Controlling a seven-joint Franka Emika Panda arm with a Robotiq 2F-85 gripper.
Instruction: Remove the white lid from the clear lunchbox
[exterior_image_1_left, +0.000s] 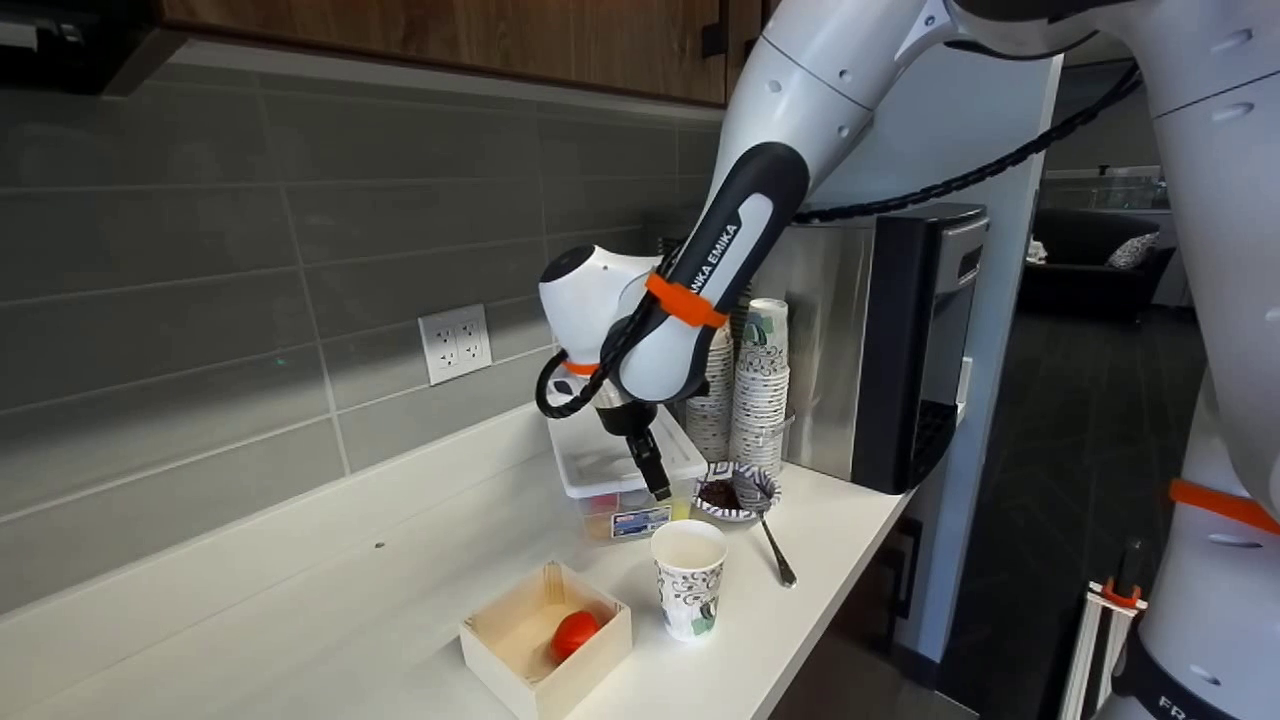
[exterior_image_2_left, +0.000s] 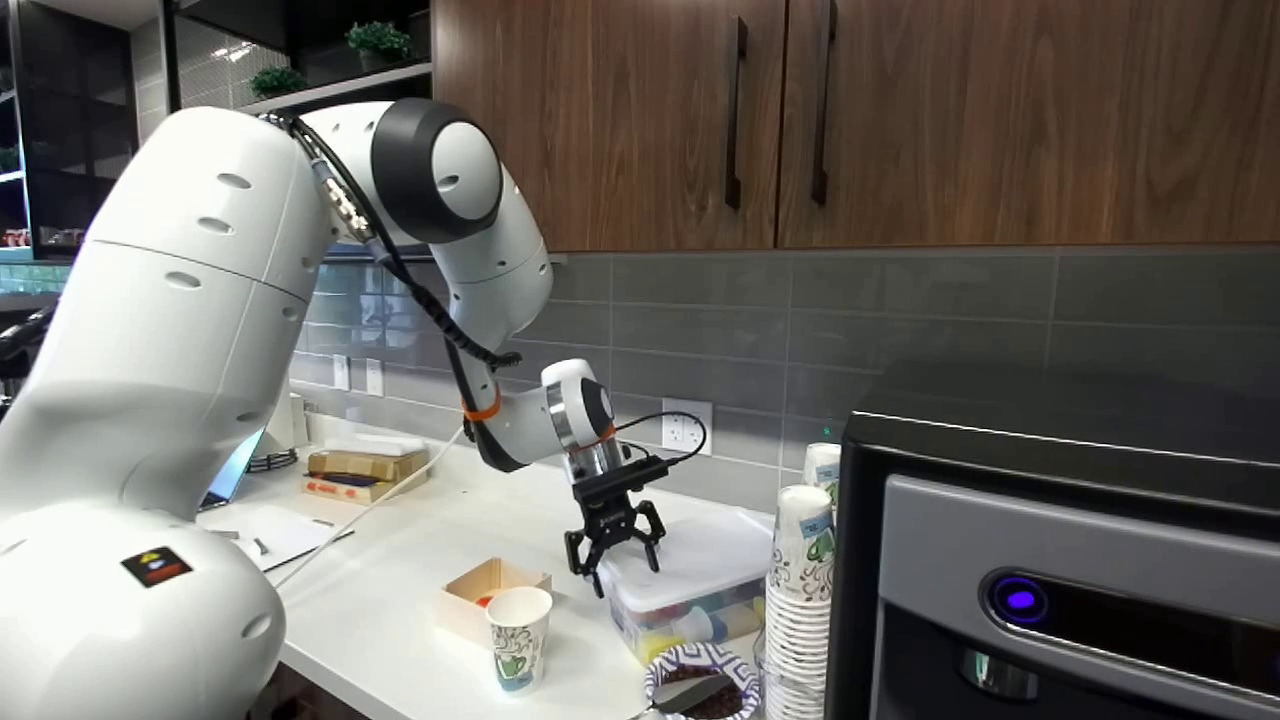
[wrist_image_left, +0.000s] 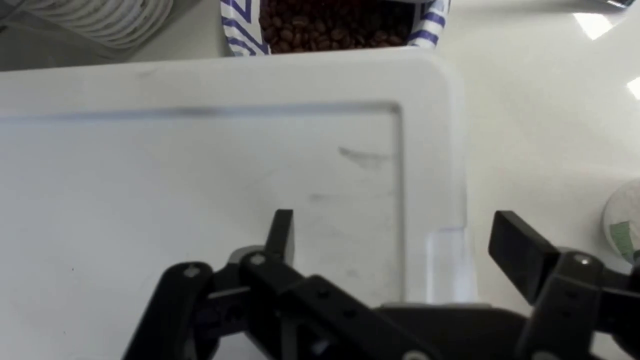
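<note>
Risk: if you pinch too low or the fit is tight, the clear plastic lunchbox (exterior_image_2_left: 690, 622) may lift along with the white rectangular plastic lid (exterior_image_2_left: 705, 555) resting on it. Your black end effector (wrist_image_left: 392, 222) has fingers apart, one over the lid, one beyond its edge. Lid: recessed panel, rounded corner, dark scuffs

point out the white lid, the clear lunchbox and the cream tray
white lid (wrist_image_left: 200, 185): wrist view, recessed top panel
clear lunchbox (exterior_image_2_left: 692, 622): in an exterior view, see-through side wall
cream tray (exterior_image_1_left: 590, 668): in an exterior view, outer wall
</note>
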